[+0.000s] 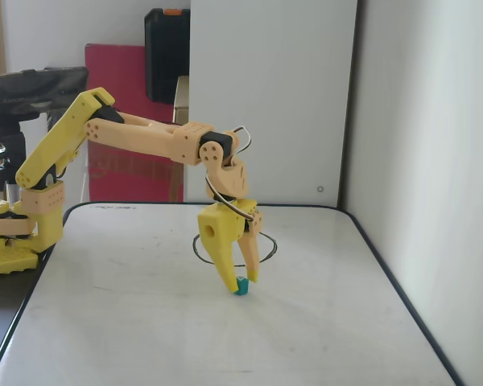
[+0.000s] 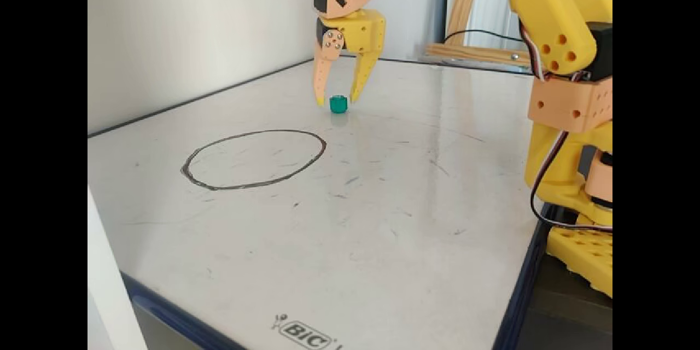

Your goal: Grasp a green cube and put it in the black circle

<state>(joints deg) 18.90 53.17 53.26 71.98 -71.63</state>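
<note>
A small green cube (image 1: 241, 285) (image 2: 338, 104) rests on the white board. A black hand-drawn circle (image 2: 254, 158) lies on the board, partly hidden behind the gripper in a fixed view (image 1: 196, 248). My yellow gripper (image 1: 241, 283) (image 2: 336, 101) points straight down with its two fingers open on either side of the cube. The fingertips are at about the cube's height, close to the board. The fingers stand apart from the cube, not closed on it.
The white board (image 2: 350, 240) has a dark rim. The arm's yellow base (image 1: 12, 233) (image 2: 574, 164) stands at one side. A white wall (image 2: 191, 27) runs along one edge of the board, and a red box (image 1: 125, 121) stands behind it.
</note>
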